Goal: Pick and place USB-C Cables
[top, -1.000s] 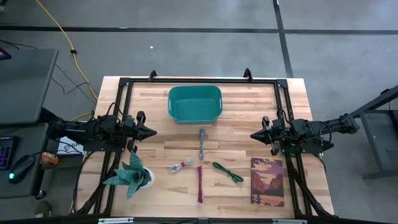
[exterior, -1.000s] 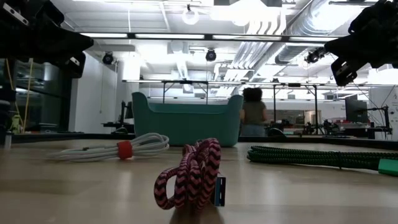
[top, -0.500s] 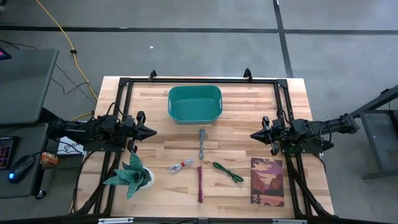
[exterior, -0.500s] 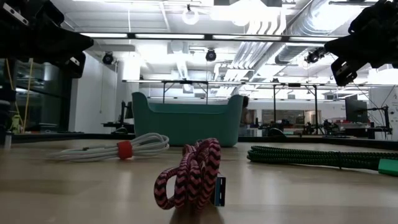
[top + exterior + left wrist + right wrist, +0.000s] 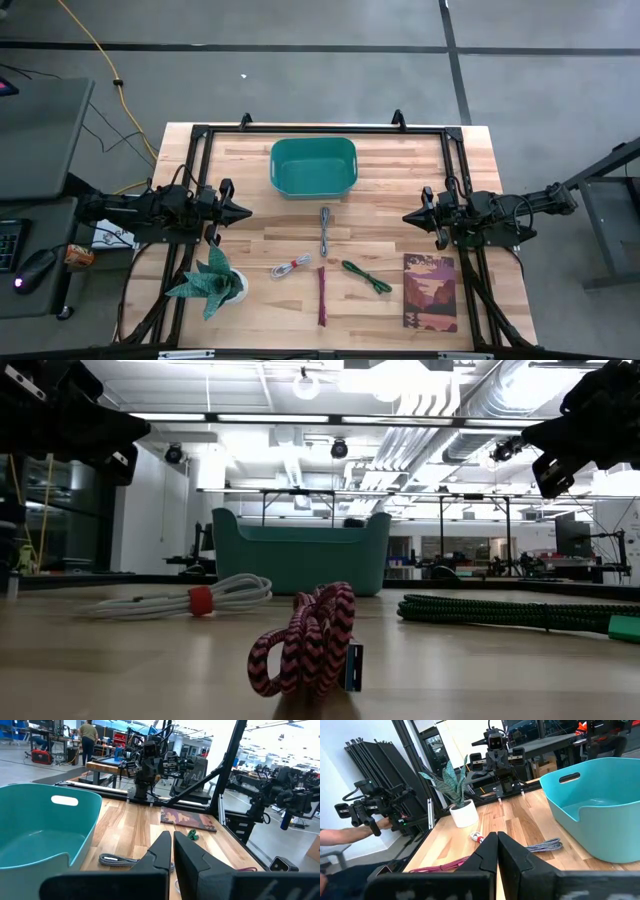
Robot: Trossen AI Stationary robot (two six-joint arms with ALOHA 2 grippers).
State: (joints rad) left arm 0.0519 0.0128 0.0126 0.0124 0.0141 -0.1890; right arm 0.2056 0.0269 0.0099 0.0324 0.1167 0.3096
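At table centre, four USB-C Cables: grey [image 5: 325, 230], white-red [image 5: 290, 266], maroon [image 5: 322, 295], green [image 5: 366, 277], all at 6 o'clock from my teal bin [image 5: 314, 166]. Left gripper [image 5: 243, 212] at 9 o'clock, right gripper [image 5: 409, 217] at 3 o'clock: both pressed together, empty. Nothing has shifted since a second ago; I judge picking not yet begun.

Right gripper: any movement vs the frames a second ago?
No. In the high view the right gripper sits at the same spot, level with the grey cable and right of it, above the book.
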